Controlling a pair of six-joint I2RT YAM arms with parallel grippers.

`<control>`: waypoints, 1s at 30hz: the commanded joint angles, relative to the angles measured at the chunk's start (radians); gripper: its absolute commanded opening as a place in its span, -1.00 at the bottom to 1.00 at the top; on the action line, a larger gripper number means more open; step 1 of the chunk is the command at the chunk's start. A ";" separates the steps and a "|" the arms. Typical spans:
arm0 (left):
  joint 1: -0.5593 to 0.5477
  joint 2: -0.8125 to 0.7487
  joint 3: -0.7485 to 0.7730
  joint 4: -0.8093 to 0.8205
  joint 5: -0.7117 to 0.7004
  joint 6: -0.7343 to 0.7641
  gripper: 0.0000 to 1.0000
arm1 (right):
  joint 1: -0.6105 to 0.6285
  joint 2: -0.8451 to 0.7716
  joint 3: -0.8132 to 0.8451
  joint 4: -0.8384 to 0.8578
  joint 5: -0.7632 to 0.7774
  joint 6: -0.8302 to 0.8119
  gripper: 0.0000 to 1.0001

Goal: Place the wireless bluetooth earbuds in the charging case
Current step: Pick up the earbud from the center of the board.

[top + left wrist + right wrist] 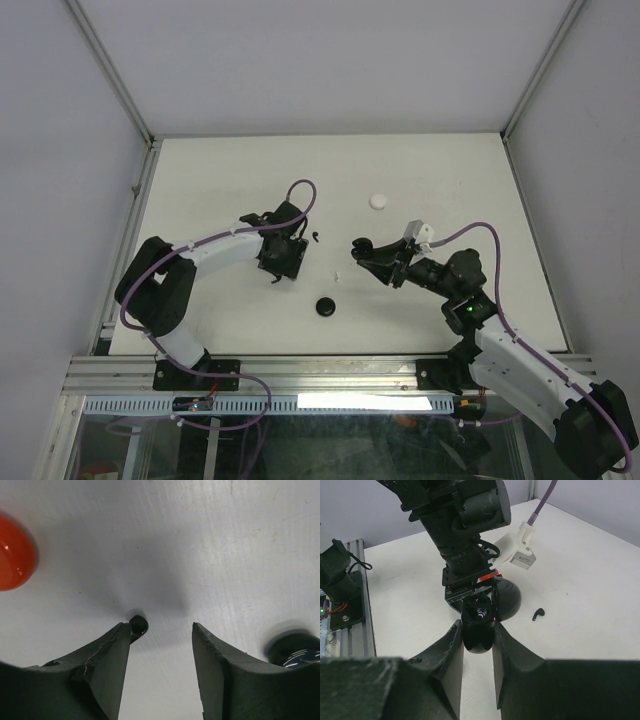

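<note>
**Stock record: earbuds, charging case, two grippers**

Black earbud (138, 625): tiny and glossy, with a rounded head and its stem mostly hidden. It lay on the white table (210, 540), touching the tip of one finger of the left gripper (162, 625). That gripper's jaws stood apart with bare table between them, clamping nothing.

Second black earbud (538, 613): comma-shaped, with a small bud and a short stem. It lay alone on the table, beside the case and apart from both grippers.

Charging case (478, 641): black and rounded, its lid hinged open and a dark, shiny cavity showing. It was clamped between the fingers of the right gripper (477, 626), facing the left arm.

Tiny white piece (338, 274): on the table between the two grippers, too small to tell its shape.

Sundry:
- Red glossy round object (12, 552), at the edge of the left wrist view.
- Blurred black round object (295, 647), beside the other finger and not identifiable.
- White disc (378, 201), toward the far side.
- Black disc (325, 307), nearer the arm bases.
</note>
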 commanded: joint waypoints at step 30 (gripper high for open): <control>0.044 0.045 0.024 -0.002 0.031 -0.037 -0.68 | 0.005 -0.010 0.004 0.053 -0.007 -0.007 -1.00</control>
